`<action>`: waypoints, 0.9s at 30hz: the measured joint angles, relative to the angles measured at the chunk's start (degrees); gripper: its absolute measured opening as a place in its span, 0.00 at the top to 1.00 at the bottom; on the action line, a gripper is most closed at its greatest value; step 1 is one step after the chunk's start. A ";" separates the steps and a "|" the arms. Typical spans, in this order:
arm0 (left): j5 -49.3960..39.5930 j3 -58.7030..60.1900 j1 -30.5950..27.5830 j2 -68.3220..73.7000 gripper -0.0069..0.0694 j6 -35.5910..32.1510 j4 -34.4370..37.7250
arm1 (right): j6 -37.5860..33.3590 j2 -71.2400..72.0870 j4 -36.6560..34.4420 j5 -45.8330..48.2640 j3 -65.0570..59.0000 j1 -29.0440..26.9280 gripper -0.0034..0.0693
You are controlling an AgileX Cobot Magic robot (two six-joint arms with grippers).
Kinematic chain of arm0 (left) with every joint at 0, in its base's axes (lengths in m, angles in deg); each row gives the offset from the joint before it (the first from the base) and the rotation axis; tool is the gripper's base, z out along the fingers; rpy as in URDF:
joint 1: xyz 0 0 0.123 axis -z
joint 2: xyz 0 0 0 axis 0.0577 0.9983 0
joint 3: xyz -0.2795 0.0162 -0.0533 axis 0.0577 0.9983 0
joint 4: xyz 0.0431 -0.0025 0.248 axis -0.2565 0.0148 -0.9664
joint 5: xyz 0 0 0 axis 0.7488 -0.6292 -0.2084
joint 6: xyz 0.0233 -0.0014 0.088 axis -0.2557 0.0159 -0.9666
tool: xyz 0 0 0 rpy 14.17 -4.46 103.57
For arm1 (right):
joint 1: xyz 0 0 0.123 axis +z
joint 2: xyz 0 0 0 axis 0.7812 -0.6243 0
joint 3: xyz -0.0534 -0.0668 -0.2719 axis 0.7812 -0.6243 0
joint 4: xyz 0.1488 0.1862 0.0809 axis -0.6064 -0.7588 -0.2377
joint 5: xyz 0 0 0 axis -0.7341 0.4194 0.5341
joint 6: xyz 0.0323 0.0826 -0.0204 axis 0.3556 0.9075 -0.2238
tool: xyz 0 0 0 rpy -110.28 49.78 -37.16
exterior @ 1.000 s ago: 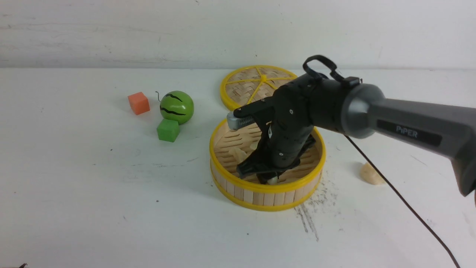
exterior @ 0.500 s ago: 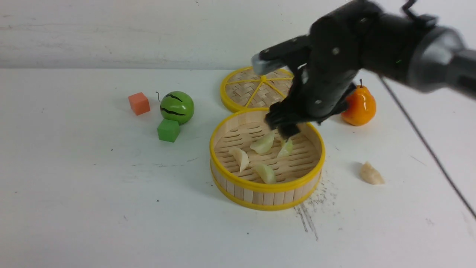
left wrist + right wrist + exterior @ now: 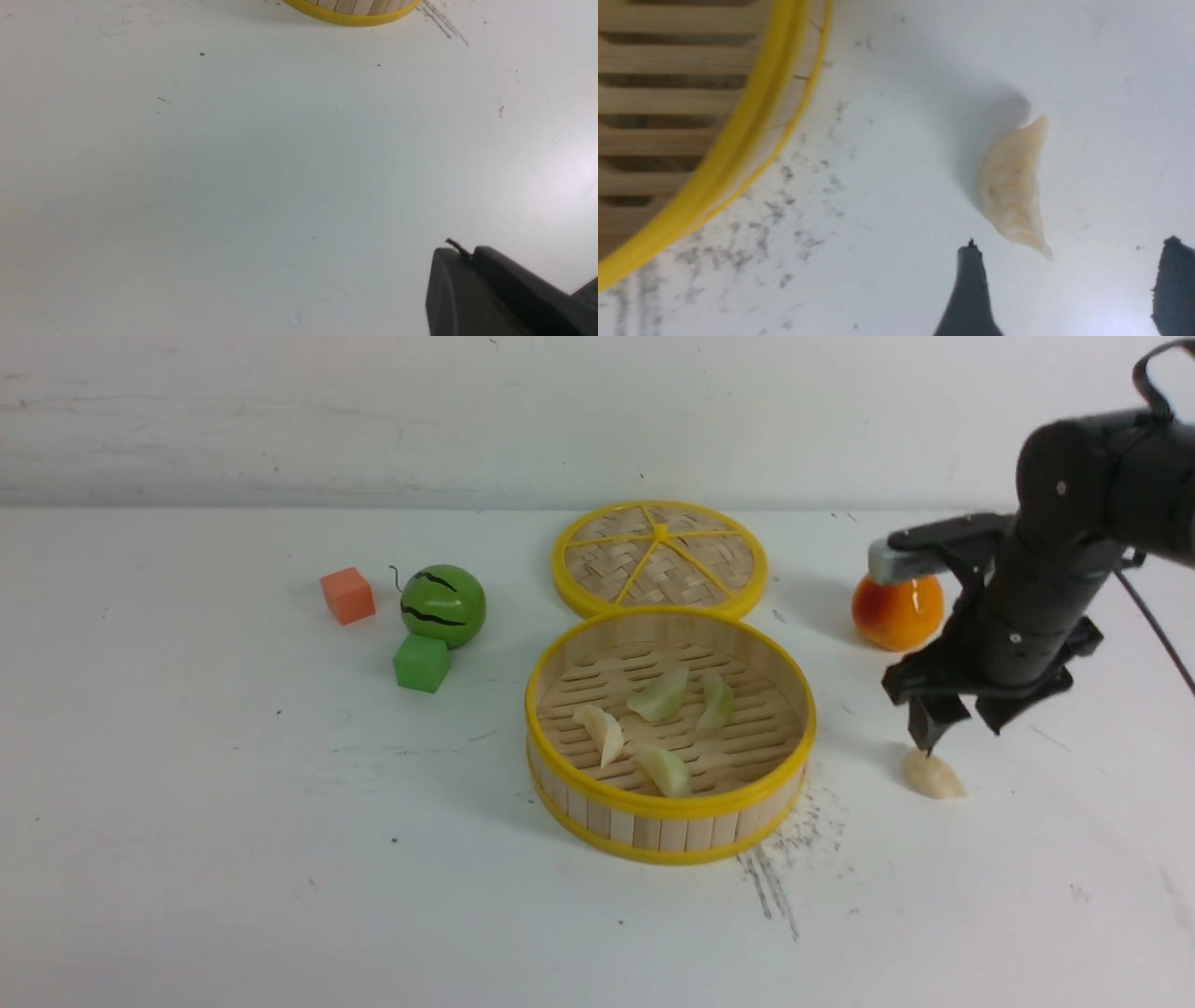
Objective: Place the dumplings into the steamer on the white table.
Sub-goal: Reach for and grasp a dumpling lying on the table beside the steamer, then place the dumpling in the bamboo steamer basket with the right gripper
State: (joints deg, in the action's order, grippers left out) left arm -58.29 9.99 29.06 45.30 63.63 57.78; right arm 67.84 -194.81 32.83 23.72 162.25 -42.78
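Note:
The steamer (image 3: 653, 826) stands mid-table on the white table (image 3: 233, 821) with several pale dumplings (image 3: 660, 696) on its slatted floor. One more cream dumpling (image 3: 932, 775) lies on the table to its right. My right gripper (image 3: 960, 733) hangs open just above that dumpling, touching nothing. In the right wrist view the dumpling (image 3: 1015, 186) lies just ahead of the spread fingertips (image 3: 971, 280), with the steamer's yellow rim (image 3: 738, 154) off to one side. My left gripper (image 3: 460, 254) is shut and empty over bare table, well short of the steamer's base (image 3: 350, 14). It is out of the front view.
The flat woven lid (image 3: 660, 558) lies behind the steamer. An orange pear (image 3: 894, 611) sits just behind my right gripper. At the left are a green striped ball (image 3: 443, 605), a green cube (image 3: 422, 663) and an orange cube (image 3: 347, 595). Dark scratch marks (image 3: 775, 887) run in front of the steamer.
My right gripper let a dumpling go inside the steamer, rose out of it, swung right and came down open over the loose dumpling on the table.

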 joint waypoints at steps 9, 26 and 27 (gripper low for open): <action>1.27 0.00 0.00 0.00 0.86 0.00 -0.24 | -2.53 -6.59 -1.74 -5.50 -0.40 -0.54 0.29; 2.33 0.00 0.00 0.00 0.84 0.00 -0.69 | -2.78 -2.43 -4.08 4.79 10.33 5.89 0.68; 2.39 0.00 0.00 0.00 0.84 0.00 -0.89 | -2.78 -1.62 -4.94 4.84 12.22 8.00 0.68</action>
State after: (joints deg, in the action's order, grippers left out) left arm -55.89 9.99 29.06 45.30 63.63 56.89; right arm 65.06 -196.43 27.89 28.56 174.47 -34.78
